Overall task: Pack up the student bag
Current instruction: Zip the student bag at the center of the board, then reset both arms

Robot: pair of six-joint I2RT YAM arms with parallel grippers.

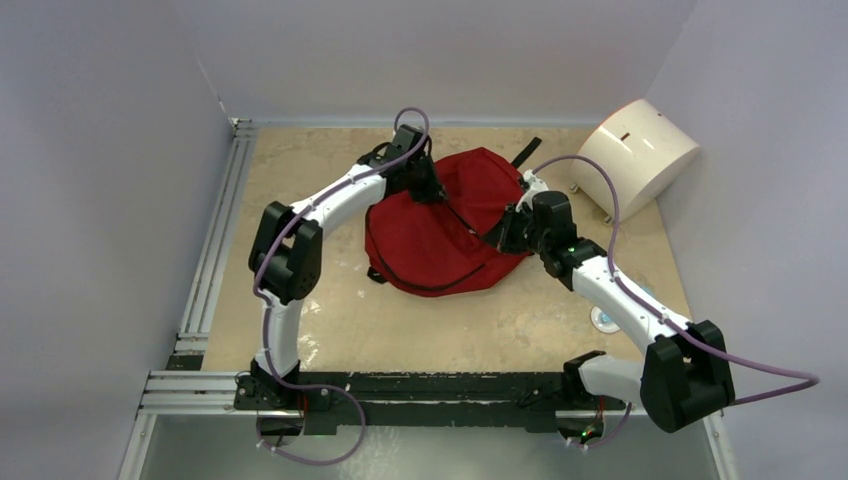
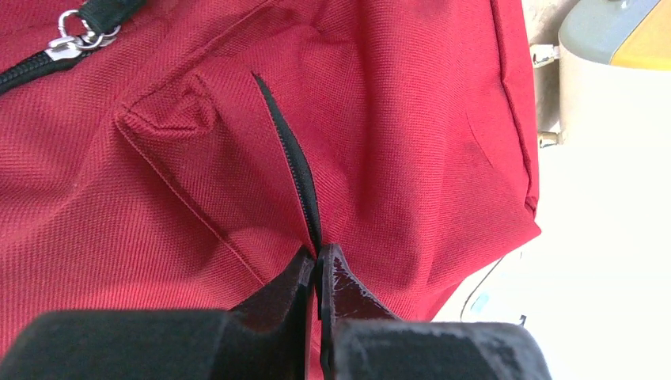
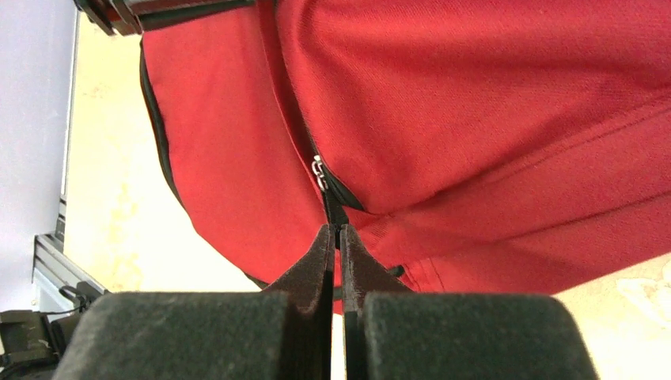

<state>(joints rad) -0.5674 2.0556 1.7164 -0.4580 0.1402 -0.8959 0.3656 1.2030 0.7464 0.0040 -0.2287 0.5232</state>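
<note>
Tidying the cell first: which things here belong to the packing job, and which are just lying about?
In the job: student bag; left gripper, right gripper, each shut on the bag.
Lying about: white rounded box; small round disc.

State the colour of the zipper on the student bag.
Black zipper on the dark-red student bag; clearest in the left wrist view.

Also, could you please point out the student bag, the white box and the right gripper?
student bag (image 1: 430, 238), top view, its red front panel.
white box (image 1: 647, 152), top view, its curved side.
right gripper (image 3: 336, 231), right wrist view, midway between its shut fingertips.
</note>
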